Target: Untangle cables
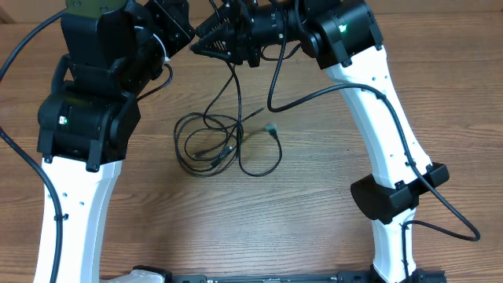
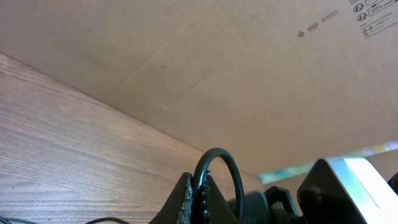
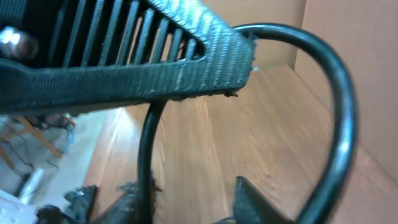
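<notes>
The cables lie in loose black loops on the wooden table, with a small plug at their right. One strand rises to both grippers at the back. My left gripper is shut on that cable, which arches out of its tips. My right gripper is open: its fingers stand apart. The cable runs down against the left one. The left gripper's ribbed finger crosses just above.
A cardboard wall stands behind the table's back edge. The right arm's thick wire hangs beside the cables. The right arm's black gripper is close in front of the left gripper.
</notes>
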`<state>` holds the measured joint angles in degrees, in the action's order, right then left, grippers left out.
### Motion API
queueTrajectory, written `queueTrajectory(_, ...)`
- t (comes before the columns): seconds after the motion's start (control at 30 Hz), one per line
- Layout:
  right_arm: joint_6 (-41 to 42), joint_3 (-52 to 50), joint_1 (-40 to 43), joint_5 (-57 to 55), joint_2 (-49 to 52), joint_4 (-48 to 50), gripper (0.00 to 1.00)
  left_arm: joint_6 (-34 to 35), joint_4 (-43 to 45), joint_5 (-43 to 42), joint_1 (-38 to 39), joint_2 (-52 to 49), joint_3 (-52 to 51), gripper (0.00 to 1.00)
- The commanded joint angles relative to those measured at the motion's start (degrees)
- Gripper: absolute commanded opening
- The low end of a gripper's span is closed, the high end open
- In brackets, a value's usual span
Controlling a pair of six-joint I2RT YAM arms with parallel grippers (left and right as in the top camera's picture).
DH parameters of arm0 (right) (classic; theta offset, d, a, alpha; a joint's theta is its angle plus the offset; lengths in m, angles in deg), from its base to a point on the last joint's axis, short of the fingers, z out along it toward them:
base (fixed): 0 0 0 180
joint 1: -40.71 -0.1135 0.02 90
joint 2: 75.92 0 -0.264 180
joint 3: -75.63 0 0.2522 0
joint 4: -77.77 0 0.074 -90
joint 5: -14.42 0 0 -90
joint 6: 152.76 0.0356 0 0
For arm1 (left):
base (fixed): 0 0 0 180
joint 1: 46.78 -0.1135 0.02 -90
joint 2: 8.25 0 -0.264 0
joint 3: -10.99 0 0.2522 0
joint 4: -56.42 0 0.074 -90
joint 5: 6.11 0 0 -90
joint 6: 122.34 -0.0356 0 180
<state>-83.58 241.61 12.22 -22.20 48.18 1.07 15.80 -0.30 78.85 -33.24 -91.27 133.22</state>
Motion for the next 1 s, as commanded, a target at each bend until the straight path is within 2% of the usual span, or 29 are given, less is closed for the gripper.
queueTrajectory(0.0,-0.2,-0.6,0.0,-1.0,-0.2,0.2,0.73,1.4,0.0,1.0,0.4,-0.1,1.2,0.04)
queueTrajectory(0.17,-0.2,-0.6,0.0,-1.7,-0.2,0.2,0.83,2.6,-1.9,1.0,0.4,-0.1,1.2,0.04)
queueTrajectory(0.5,-0.2,-0.6,-0.1,-8.3,-0.2,0.0,0.82,8.3,-3.5,1.0,0.4,-0.1,1.2,0.04)
queueTrajectory(0.73,-0.2,-0.6,0.0,-11.6,-0.2,-0.6,0.61,8.7,-3.5,1.6,0.4,-0.1,1.2,0.04)
queueTrajectory(0.8,-0.2,-0.6,-0.1,-11.6,-0.2,-0.6,0.5,8.8,-3.5,2.2,0.4,-0.1,1.2,0.04)
queueTrajectory(0.97,-0.2,-0.6,-0.1,-11.6,-0.2,-0.6,0.35,8.9,-3.5,2.1,0.4,-0.1,1.2,0.04)
